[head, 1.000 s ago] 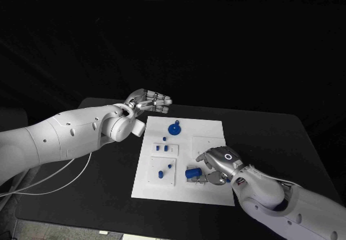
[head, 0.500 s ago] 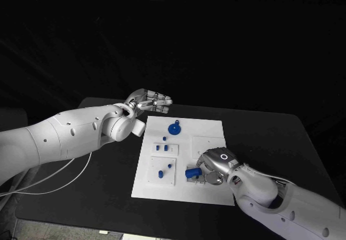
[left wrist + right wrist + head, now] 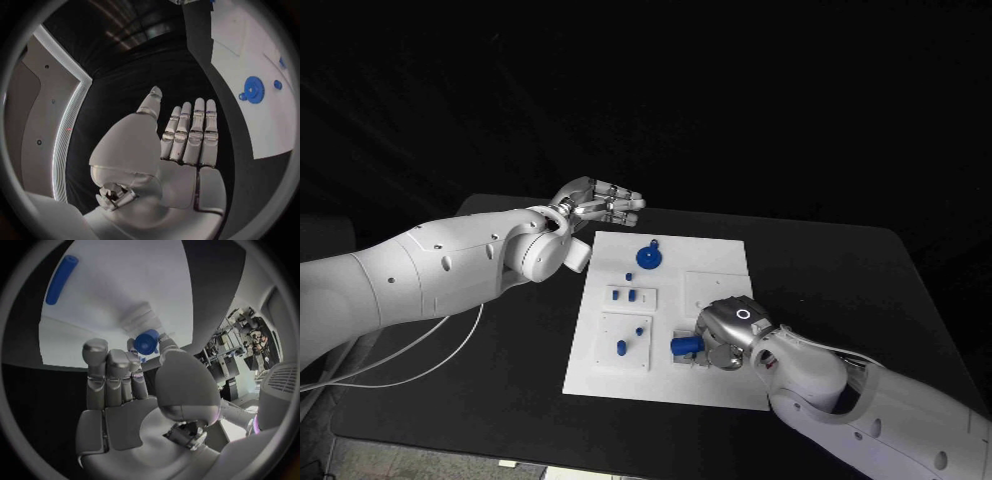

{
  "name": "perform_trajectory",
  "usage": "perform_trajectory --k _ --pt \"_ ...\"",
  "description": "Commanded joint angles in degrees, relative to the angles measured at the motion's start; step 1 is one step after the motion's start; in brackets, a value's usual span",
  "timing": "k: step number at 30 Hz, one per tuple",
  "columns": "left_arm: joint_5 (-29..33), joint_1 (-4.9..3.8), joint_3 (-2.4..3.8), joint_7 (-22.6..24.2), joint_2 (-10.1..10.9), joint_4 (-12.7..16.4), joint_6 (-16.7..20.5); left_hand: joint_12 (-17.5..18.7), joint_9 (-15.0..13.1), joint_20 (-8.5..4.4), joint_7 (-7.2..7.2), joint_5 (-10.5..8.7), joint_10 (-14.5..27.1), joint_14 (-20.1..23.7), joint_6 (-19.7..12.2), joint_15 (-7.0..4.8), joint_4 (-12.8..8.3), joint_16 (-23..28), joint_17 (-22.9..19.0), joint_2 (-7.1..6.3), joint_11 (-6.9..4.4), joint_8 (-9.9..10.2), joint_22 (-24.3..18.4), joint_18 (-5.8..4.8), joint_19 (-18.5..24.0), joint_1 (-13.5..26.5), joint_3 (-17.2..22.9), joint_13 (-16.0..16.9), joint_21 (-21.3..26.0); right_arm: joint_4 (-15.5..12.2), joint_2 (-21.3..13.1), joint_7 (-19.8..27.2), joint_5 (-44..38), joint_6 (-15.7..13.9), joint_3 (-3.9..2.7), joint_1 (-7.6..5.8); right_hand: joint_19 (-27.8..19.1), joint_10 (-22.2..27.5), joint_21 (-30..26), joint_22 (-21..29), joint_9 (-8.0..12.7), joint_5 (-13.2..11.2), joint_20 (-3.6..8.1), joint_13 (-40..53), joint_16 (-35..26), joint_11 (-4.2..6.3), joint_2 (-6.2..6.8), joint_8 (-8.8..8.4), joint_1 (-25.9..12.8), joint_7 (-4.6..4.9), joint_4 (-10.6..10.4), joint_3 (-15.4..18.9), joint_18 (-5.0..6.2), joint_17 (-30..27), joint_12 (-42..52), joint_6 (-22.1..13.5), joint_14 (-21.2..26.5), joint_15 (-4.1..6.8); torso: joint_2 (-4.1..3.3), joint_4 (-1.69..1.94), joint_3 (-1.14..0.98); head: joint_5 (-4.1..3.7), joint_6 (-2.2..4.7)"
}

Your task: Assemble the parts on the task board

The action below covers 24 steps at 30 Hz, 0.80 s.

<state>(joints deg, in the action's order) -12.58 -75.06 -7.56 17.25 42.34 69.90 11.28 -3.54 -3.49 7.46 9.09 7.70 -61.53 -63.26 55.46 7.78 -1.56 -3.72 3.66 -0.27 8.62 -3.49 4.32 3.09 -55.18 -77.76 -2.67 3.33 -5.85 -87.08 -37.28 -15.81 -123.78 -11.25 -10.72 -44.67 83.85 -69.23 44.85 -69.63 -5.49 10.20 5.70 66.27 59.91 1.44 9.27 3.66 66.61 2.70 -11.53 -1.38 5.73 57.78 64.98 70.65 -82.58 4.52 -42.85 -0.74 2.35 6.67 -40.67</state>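
Black worktop [image 3: 848, 270] carries the white task board [image 3: 718, 265]. On its near part the right hand [image 3: 728, 333] reaches around a blue cylinder [image 3: 685, 346]. Off the board's far corner, the left hand [image 3: 599, 205] hovers with fingers straight, holding nothing. A blue disc [image 3: 649, 259] lies on the board's far part.

You see the task board [image 3: 718, 262] in the middle of the counter [image 3: 848, 270], the left robot hand [image 3: 600, 205] beyond its far-left corner, the right robot hand [image 3: 728, 330] over its near part.

Dim, dark surroundings; bright task board [image 3: 718, 270]; strong fisheye bending in wrist views
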Motion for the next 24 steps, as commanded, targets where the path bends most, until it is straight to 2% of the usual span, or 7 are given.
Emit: perform_trajectory --k 1,7,9,12,13,20,24 --pt "-0.3 -0.01 0.03 0.2 -0.1 0.0 -0.9 0.0 0.0 0.04 0.01 0.32 0.4 0.2 0.0 0.38 0.0 0.0 0.0 0.21 -0.04 -0.2 0.0 -0.03 -0.1 0.3 0.0 0.0 -0.1 -0.1 0.1 0.3 -1.1 2.4 -0.01 0.0 2.8 -0.7 0.2 -0.2 0.1 0.3 0.28 0.6 0.3 0.11 -0.49 0.01 -0.5 -0.11 -0.2 -0.2 -1.19 0.1 0.6 0.7 -0.4 0.21 -0.01 -0.02 0.01 -0.02 0.0" --pt "-0.3 -0.01 0.02 0.1 -0.1 0.0 -0.9 0.0 0.0 0.04 0.01 0.42 0.4 0.2 0.2 0.37 0.1 0.0 0.0 0.13 -0.05 -0.3 0.0 -0.05 -0.1 0.4 0.1 0.0 -0.1 -0.7 0.1 1.1 -1.0 2.2 -0.01 0.0 2.9 -3.2 0.2 -1.3 1.0 0.3 0.52 3.2 0.3 0.57 -2.29 0.01 -4.1 -0.79 0.7 -4.0 -1.73 0.6 2.2 2.9 -0.6 0.42 0.0 0.02 -0.02 -0.05 -0.09" --pt "-0.4 -0.01 0.02 0.1 -0.1 0.0 -0.9 0.0 0.0 0.04 0.01 0.42 0.4 0.2 0.2 0.37 0.1 0.0 0.0 0.13 -0.05 -0.3 0.0 -0.05 -0.1 0.4 0.1 0.0 -0.1 -0.9 0.1 1.1 -1.0 1.8 -0.01 0.0 3.0 -3.8 0.2 -1.5 1.1 -1.9 0.56 3.7 0.4 0.73 -3.62 0.0 -5.0 -0.94 1.4 -6.8 -1.84 0.7 2.4 3.4 -0.6 0.49 0.0 0.02 -0.03 -0.07 -0.1" --pt "-0.4 -0.01 0.02 0.1 -0.1 -0.1 -0.9 0.0 0.0 0.05 0.0 0.5 0.4 0.2 0.2 0.38 0.2 0.0 0.0 0.12 -0.04 -0.2 0.0 -0.06 -0.1 0.5 0.1 0.0 -0.1 -1.2 0.1 0.8 -1.1 1.3 -0.01 0.01 3.1 -4.2 0.1 -1.9 1.3 -2.7 0.63 4.2 0.4 0.74 -3.64 0.07 -8.0 -1.08 4.3 -11.3 -2.01 0.7 2.1 3.6 -0.7 0.56 0.0 0.01 -0.02 -0.07 -0.09" --pt "-0.4 -0.01 0.02 0.1 -0.1 -0.1 -0.9 0.0 0.0 0.05 0.0 0.56 0.4 0.2 0.2 0.38 0.2 0.0 0.0 0.11 -0.03 -0.2 0.0 -0.06 -0.1 0.5 0.1 0.0 -0.1 -1.3 0.1 0.6 -1.2 1.1 -0.01 0.01 3.1 -4.4 0.1 -2.0 1.4 -3.7 0.65 4.3 0.4 0.87 -4.59 0.01 -8.3 -1.11 4.7 -12.4 -2.03 0.7 2.1 3.7 -0.7 0.56 -0.01 -0.01 -0.02 -0.05 -0.08" --pt "-0.4 -0.01 0.02 0.0 -0.1 -0.1 -0.9 0.0 0.0 0.06 0.01 0.7 0.4 0.2 0.2 0.38 0.3 0.0 0.0 0.08 -0.01 -0.2 0.0 -0.07 -0.1 0.6 0.1 0.0 -0.1 -1.9 0.0 -1.3 -1.6 0.2 -0.01 0.02 3.2 -5.4 0.0 -2.5 1.5 -6.6 0.83 4.9 0.3 1.12 -5.31 0.01 -12.9 -1.35 7.0 -20.2 -2.17 0.5 2.0 4.2 -0.7 0.75 -0.03 -0.01 -0.02 -0.13 -0.1" --pt "-0.4 -0.01 0.01 0.0 -0.1 -0.2 -0.9 0.0 0.0 0.05 0.01 0.71 0.4 0.2 0.2 0.38 0.3 0.0 0.0 0.07 -0.02 -0.3 0.0 -0.07 -0.1 0.6 0.2 0.0 -0.1 -2.1 0.0 -2.5 -1.8 0.7 -0.01 0.02 3.2 -5.6 -0.2 -2.7 1.5 -6.7 0.87 5.2 0.3 1.15 -5.47 0.03 -15.8 -1.41 9.4 -24.4 -2.2 0.4 1.7 4.4 -0.7 0.78 -0.03 -0.02 -0.02 -0.2 -0.08"
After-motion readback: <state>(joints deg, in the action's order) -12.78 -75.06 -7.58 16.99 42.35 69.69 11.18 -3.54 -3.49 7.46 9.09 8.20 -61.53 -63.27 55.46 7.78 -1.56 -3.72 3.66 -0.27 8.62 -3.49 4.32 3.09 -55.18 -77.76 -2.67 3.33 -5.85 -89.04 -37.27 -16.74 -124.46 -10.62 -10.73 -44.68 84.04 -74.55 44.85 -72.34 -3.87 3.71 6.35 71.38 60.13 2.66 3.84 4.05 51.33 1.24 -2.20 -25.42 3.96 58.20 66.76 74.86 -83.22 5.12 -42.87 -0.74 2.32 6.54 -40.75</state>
